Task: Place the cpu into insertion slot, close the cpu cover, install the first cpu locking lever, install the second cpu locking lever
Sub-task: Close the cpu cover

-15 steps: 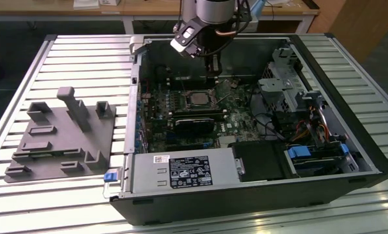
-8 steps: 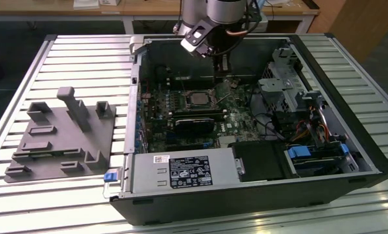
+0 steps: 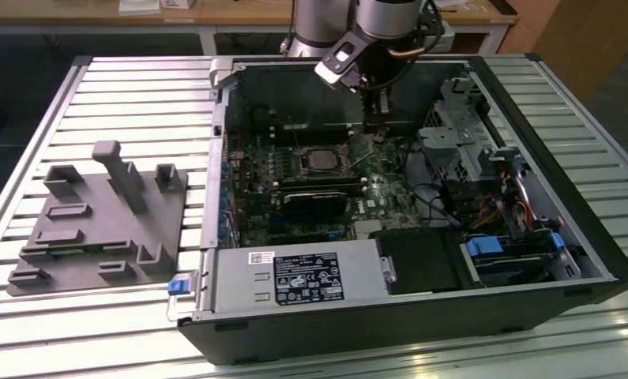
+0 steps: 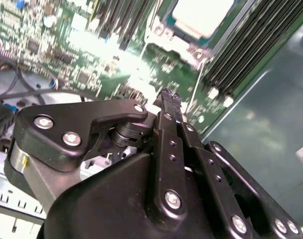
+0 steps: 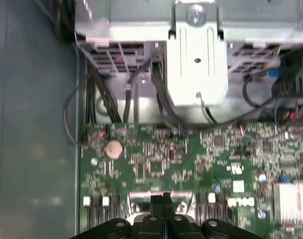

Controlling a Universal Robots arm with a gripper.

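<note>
Open computer case (image 3: 582, 260) lies on its side on the slatted surface (image 3: 134, 95). A grey moulded fixture (image 3: 92, 229) sits apart from it, to the exterior view's left.

Arm reaches down into the case from the far side. Pincer (image 3: 375, 126) hangs low over the green board (image 5: 156, 164) – near the insertion slot (image 3: 303, 162), on its exterior-view right, not over it.

Pincer state: in both wrist views the fingertips (image 4: 167, 95) are pressed together, with nothing seen between them. Whether they touch the board, cannot tell.

Cpu (image 4: 203, 15): pale silvery-beige face, sitting in the slot, well clear of the pincer. Cpu cover (image 4: 177, 44) – bright metal frame lying around the chip, apparently down flat; its latching cannot be made out. A thin pale wire rod (image 4: 195, 94) runs across the board just beside the fingertips.

First wrist view: pincer (image 5: 163, 197) tips over the board, round coin cell (image 5: 113, 148) nearby, grey metal drive bracket (image 5: 198, 64) beyond, dark cables (image 5: 91, 99) looping down beside it.

Grey power supply box (image 3: 292, 276) sits at the near end of the case
</note>
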